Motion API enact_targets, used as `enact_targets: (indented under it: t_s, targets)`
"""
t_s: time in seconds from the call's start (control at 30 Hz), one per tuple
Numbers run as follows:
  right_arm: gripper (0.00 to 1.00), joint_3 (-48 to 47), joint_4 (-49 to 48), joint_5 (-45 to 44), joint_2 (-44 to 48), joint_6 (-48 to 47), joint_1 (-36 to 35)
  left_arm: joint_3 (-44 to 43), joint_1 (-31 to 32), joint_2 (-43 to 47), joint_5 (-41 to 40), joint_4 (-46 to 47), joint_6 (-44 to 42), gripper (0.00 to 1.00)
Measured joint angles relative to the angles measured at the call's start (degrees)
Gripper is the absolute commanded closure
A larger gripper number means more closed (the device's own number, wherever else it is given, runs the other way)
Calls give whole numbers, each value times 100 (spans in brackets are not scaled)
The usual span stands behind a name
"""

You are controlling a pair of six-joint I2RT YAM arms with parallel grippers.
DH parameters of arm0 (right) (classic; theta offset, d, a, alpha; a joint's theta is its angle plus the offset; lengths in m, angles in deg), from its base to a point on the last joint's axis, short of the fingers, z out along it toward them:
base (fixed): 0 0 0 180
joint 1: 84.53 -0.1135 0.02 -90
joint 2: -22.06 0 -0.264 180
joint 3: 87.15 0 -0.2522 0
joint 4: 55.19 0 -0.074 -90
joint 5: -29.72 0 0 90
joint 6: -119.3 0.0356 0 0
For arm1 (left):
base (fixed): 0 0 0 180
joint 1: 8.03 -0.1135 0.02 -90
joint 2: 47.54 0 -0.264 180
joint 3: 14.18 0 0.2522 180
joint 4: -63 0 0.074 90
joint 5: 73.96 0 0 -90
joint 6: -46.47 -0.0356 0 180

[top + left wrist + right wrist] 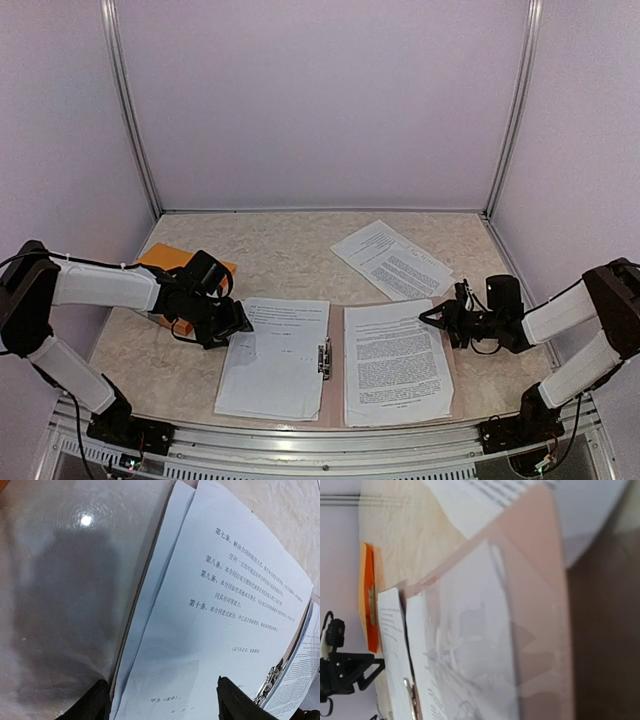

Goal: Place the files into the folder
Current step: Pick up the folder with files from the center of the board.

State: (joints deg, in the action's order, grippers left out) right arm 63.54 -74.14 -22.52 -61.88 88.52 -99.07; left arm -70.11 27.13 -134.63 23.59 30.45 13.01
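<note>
White printed files (275, 355) are seen from the top camera lying in the open folder (336, 405), one stack on each side of the ring clip (325, 358). A loose sheet (392, 260) is seen on the table (280, 240) just beyond the folder's far right corner. The left gripper (238, 322) is placed at the far left corner of the left stack, beside an orange pad (160, 257). The right gripper (430, 316) is set at the far edge of the right stack.

From the left wrist, the fingers (95, 705) are shown spread wide, straddling the sheet's edge with nothing pinched.

From the right wrist (a blurred view, its own fingers unseen), mostly pinkish cover and paper are made out. Whether that hand is spread or pressed together cannot be told.

The step in hand is judged to be a grip on the right stack's edge. It is best taken shallow and low, with the left stack held flat so the folder is not dragged.
</note>
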Motion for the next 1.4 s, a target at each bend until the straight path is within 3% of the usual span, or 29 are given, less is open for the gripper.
enact_targets:
  t_s: [0.27,0.53,1.0,1.4]
  targets:
    - [50,-68,162,0,-31,-249,-2,-271,31,59,-68,-621,-302,21]
    - [50,-68,164,-2,-70,-291,-2,-1226,118,57,-63,-776,-573,20]
    - [53,-439,846,-74,-70,-957,-9,-4153,1108,-2702,831,-363,-702,26]
    - [51,-940,1856,-350,-46,-1792,-13,-4756,1416,-3453,999,-487,-553,27]
